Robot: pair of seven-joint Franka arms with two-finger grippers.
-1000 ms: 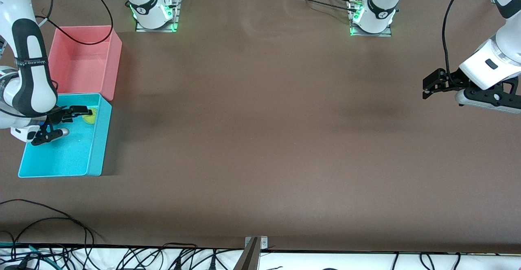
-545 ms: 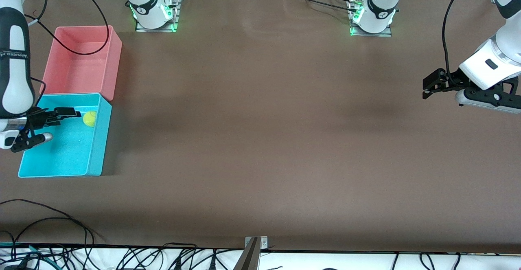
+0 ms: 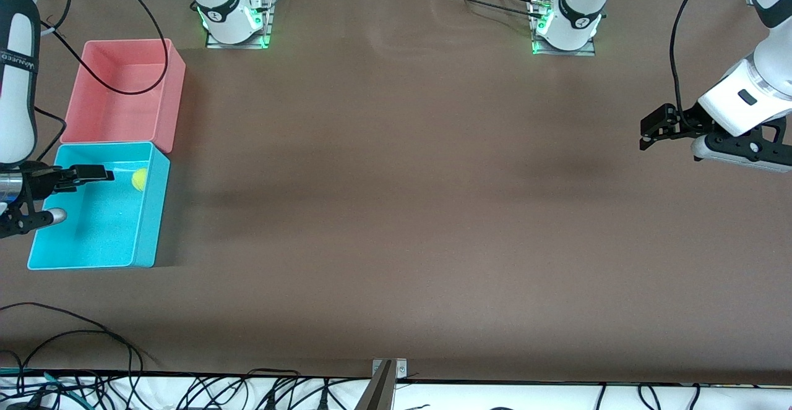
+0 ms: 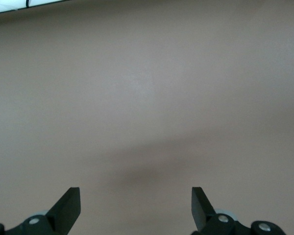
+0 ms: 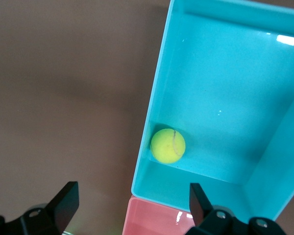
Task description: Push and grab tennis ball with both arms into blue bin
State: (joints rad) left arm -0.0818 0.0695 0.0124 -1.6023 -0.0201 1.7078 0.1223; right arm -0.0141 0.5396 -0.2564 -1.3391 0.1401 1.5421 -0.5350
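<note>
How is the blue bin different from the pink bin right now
The blue bin is cyan and holds the tennis ball; the pink bin is salmon pink with nothing seen inside. The blue bin sits nearer the front camera, with the open right gripper over it; no gripper is over the pink bin. Both are same-shaped rectangular tubs, side by side.

High front camera; wrist cameras look down.

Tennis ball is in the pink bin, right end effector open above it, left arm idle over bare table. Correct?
Not quite: the tennis ball lies in the blue bin, in the corner next to the pink bin; the right wrist view shows it. The right end effector is open over that bin, and the left end effector waits over bare table.
</note>
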